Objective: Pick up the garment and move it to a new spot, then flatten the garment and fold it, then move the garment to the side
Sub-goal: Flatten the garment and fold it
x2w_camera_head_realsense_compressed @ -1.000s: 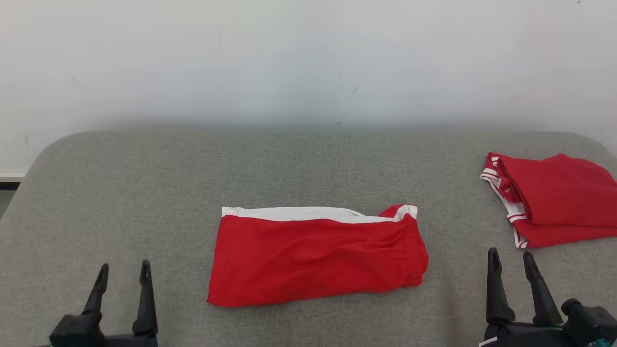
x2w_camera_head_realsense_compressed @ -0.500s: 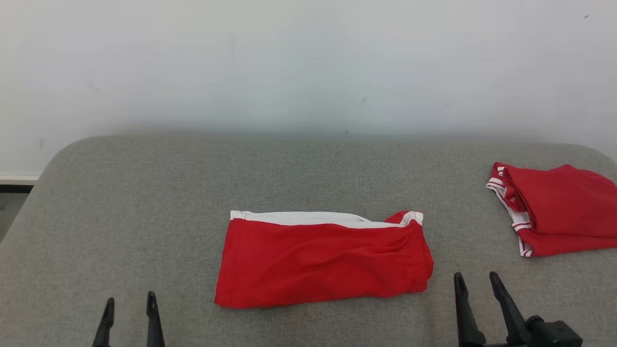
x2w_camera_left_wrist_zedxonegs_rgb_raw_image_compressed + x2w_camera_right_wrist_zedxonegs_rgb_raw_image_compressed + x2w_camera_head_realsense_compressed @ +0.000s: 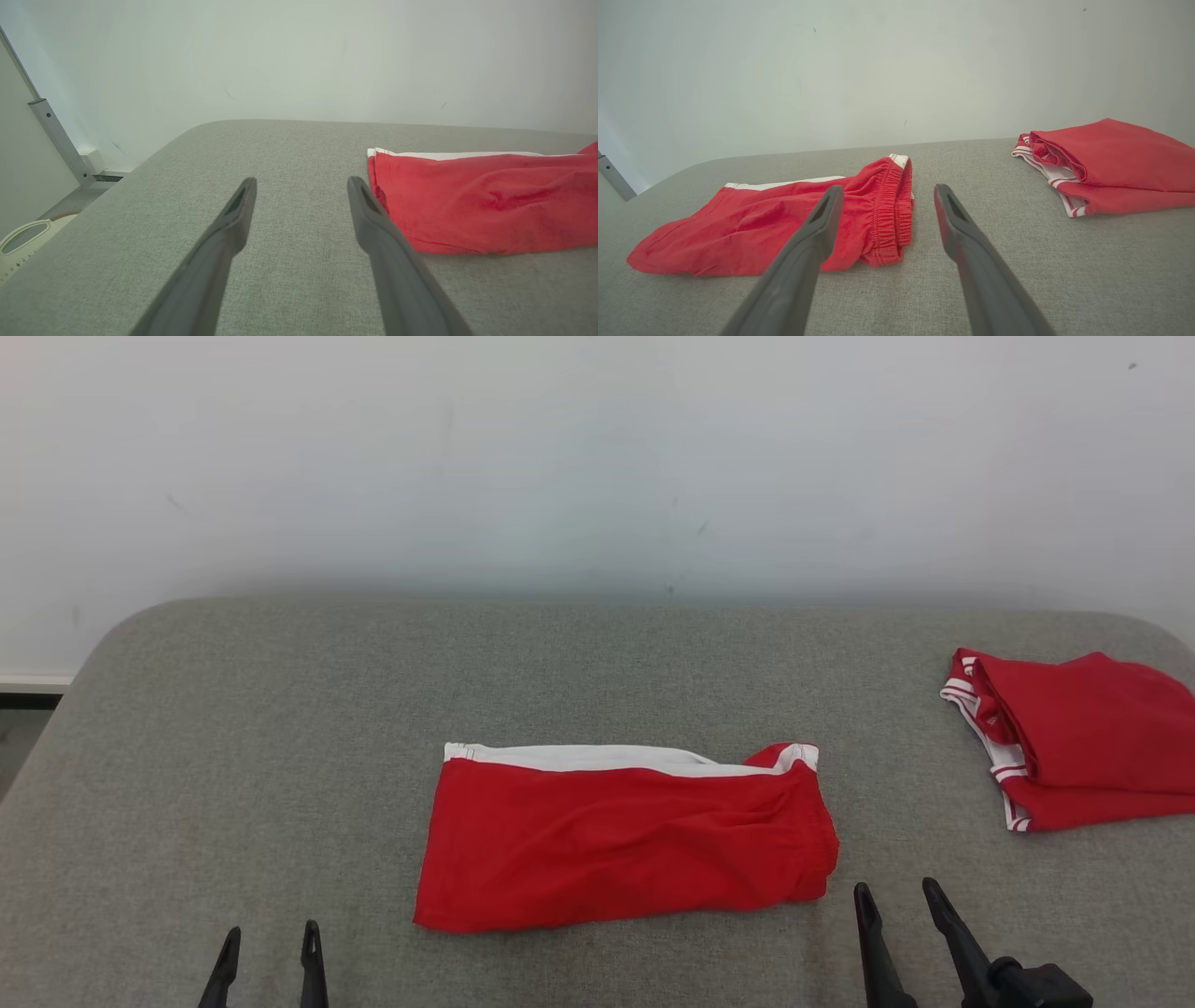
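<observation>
The garment (image 3: 621,840), red shorts with a white stripe along the far edge, lies folded in a flat rectangle at the middle of the grey padded table (image 3: 280,756). In the left wrist view the garment (image 3: 486,205) sits just right of my fingers. Its elastic waistband end (image 3: 887,219) faces my right gripper. My left gripper (image 3: 271,943) stands open near the front edge, left of the garment, holding nothing. Just off the garment's right end my right gripper (image 3: 896,896) is open too, with nothing between its fingers.
A second red garment (image 3: 1074,737) with white-striped trim lies folded at the table's far right. A white wall rises behind the table. Beyond the left table edge are a metal frame post (image 3: 56,140) and a pale plastic object (image 3: 23,238) on the floor.
Both grippers have drawn back toward the front edge, and the right one has shifted left toward the garment's end. The camera tilted slightly. Neither garment has moved on the table.
</observation>
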Robot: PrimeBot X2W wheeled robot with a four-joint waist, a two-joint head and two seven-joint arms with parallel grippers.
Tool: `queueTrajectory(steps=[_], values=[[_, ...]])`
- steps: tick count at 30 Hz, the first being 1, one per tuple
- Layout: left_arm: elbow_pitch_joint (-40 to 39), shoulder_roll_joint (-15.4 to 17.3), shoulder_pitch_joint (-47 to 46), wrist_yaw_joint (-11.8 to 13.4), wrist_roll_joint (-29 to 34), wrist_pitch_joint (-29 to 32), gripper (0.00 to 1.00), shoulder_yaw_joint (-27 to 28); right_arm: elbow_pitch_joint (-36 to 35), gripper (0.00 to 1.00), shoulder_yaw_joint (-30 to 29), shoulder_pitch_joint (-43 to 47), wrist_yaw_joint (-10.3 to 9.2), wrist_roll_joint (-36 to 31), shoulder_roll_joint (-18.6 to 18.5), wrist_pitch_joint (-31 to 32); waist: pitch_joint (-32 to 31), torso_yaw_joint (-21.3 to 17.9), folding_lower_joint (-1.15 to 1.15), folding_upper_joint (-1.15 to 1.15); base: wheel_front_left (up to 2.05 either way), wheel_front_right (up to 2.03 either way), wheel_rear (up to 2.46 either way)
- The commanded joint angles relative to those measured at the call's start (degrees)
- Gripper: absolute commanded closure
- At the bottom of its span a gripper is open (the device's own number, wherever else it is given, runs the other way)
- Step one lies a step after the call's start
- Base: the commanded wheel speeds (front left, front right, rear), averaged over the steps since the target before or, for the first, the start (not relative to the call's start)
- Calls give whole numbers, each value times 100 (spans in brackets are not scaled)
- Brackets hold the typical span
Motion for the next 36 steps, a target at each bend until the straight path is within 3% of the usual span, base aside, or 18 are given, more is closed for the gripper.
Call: queueTrajectory(steps=[1, 24, 36], values=[[6, -49, -59, -40, 30, -19, 0, 41, 19, 0, -37, 20, -17, 20, -7, -7, 2, -4, 0, 0, 0, 0, 0], [-29, -263, -14, -205, 169, -19, 0, 301, 288, 0, -223, -254, -17, -17, -7, -7, 27, 78, 0, 0, 0, 0, 0], [41, -333, -222, -337, 187, -19, 0, 280, 2444, 0, -204, -2023, -17, -133, -8, -7, 178, 256, 0, 0, 0, 0, 0]])
